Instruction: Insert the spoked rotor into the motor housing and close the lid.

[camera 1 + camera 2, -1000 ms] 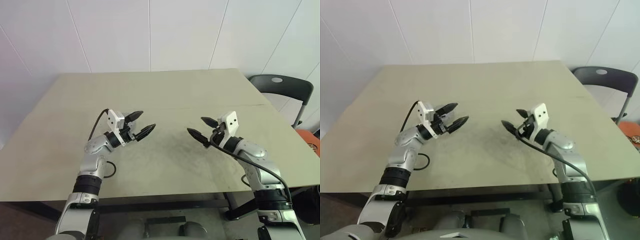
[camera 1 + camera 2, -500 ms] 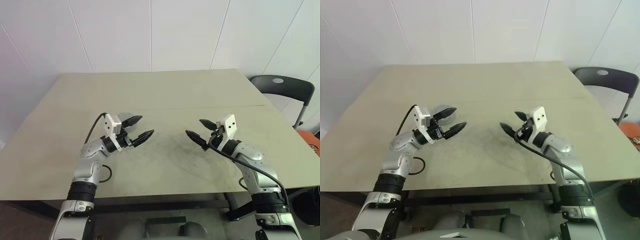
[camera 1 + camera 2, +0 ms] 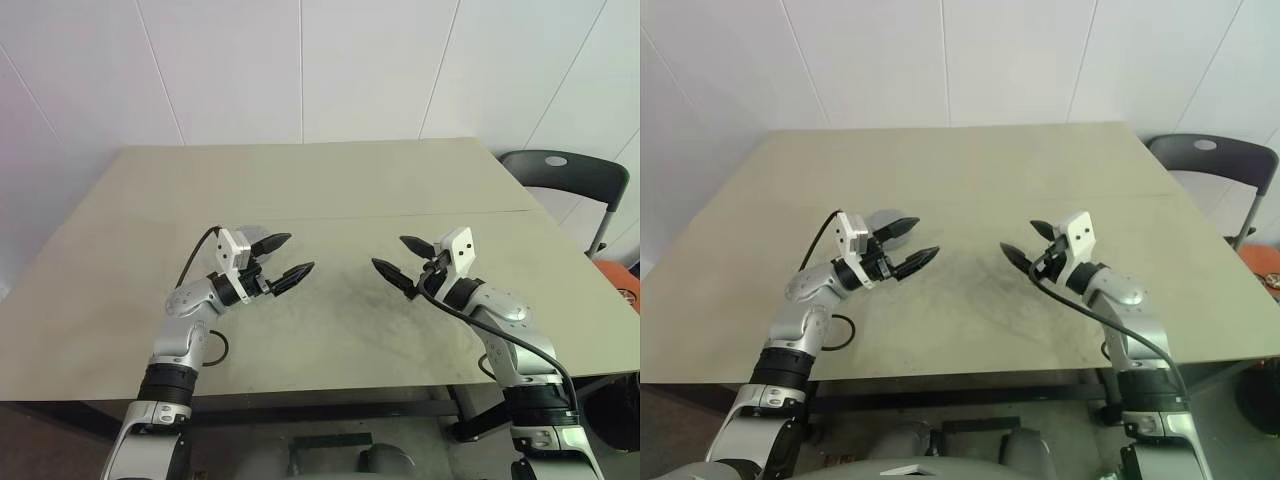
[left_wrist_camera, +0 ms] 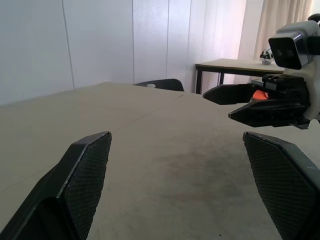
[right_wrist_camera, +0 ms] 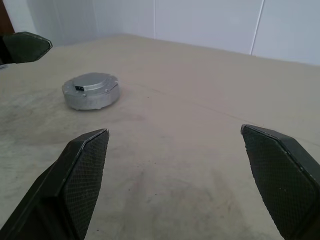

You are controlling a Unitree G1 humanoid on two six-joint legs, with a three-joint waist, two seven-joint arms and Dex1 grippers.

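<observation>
As the housing [image 5: 91, 91] sits on the table [image 3: 330, 180], upper left in the right wrist view, its top shows a plain grey face, so what's inside can't be made out. In the head views it's just a pale sliver left of centre, mostly hidden behind the left gripper [image 3: 296, 253]. That gripper hovers with fingers spread wide, gripping nothing. The right gripper [image 3: 389, 252], right of centre, faces it, equally spread and empty. Against a second ago, both grippers hang much where they were, jaws just as wide, and the housing hasn't budged.
</observation>
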